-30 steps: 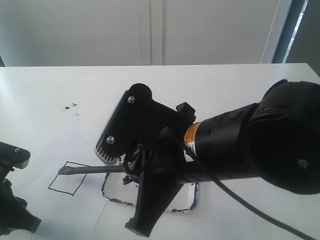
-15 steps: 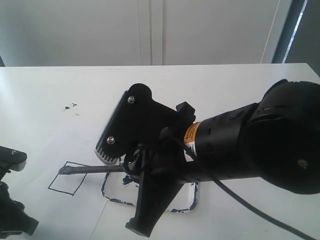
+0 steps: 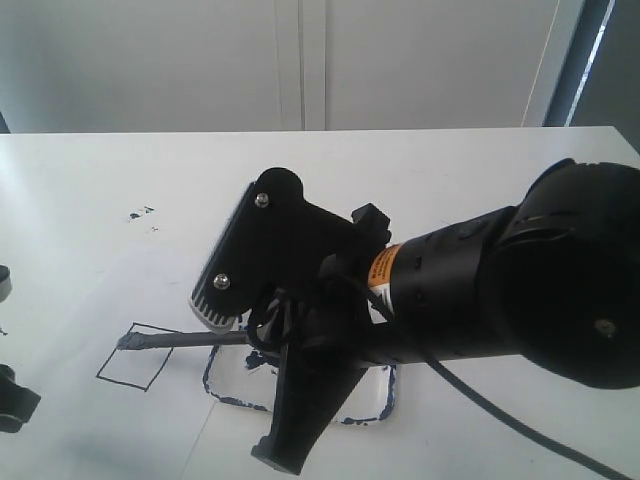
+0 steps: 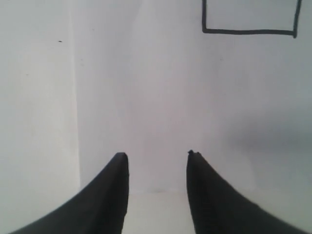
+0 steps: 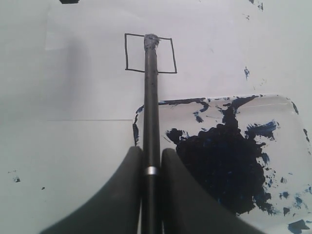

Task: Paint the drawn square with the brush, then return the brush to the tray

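My right gripper (image 5: 151, 152) is shut on the brush (image 5: 151, 107), a long black stick whose tip (image 5: 151, 40) lies on the far edge of the drawn square (image 5: 136, 53). The square is blank, with a thin black outline. In the exterior view the brush (image 3: 180, 340) reaches left from the right gripper (image 3: 262, 338) to the drawn square (image 3: 135, 368). The tray (image 5: 273, 146), with a big dark blue paint blot, lies beside the gripper. My left gripper (image 4: 157, 156) stands open over the white paper, holding nothing, with part of the drawn square (image 4: 251, 19) beyond its fingers.
The white paper sheet (image 3: 130, 290) lies on a white table (image 3: 450, 170). Small stray paint specks (image 3: 140, 213) mark the table at the back left. The right arm (image 3: 500, 290) fills much of the exterior view and hides most of the tray (image 3: 378, 408).
The left gripper has drawn back to the left and is almost out of the exterior view. The right gripper and brush have not moved.
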`<state>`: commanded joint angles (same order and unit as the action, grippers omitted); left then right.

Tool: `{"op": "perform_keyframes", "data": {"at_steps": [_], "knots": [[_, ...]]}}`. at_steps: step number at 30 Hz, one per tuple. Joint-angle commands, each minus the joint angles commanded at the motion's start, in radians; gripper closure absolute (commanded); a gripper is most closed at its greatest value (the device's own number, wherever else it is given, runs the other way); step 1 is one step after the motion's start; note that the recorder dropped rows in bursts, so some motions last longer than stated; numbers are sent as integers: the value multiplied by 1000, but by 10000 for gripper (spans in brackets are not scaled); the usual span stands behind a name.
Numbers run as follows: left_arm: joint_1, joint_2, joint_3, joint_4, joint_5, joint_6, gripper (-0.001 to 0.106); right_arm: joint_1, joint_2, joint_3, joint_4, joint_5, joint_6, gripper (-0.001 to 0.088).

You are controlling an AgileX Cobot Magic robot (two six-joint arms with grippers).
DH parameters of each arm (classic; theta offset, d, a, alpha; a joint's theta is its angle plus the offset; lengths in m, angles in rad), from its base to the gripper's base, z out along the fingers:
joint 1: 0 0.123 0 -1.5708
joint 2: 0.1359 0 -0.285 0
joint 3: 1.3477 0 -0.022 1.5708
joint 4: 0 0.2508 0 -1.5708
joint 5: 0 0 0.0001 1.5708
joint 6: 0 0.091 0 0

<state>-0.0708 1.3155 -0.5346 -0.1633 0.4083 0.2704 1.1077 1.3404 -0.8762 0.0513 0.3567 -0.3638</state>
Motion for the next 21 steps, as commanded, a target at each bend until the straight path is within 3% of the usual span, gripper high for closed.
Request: {"op": "perform_keyframes", "data": {"at_steps": [4,11,13,21], "knots": [[0,0,57,-3,-77,23,613,0,0,0,0,-4,0,868],[0,0,76,-48,-77,110,581,0,0,0,0,-4,0,868],[0,0,83,-54,-100,110,531,0,0,0,0,-4,0,868],[0,0,83,-57,-116,110,528,0,0,0,0,-4,0,868]]}}
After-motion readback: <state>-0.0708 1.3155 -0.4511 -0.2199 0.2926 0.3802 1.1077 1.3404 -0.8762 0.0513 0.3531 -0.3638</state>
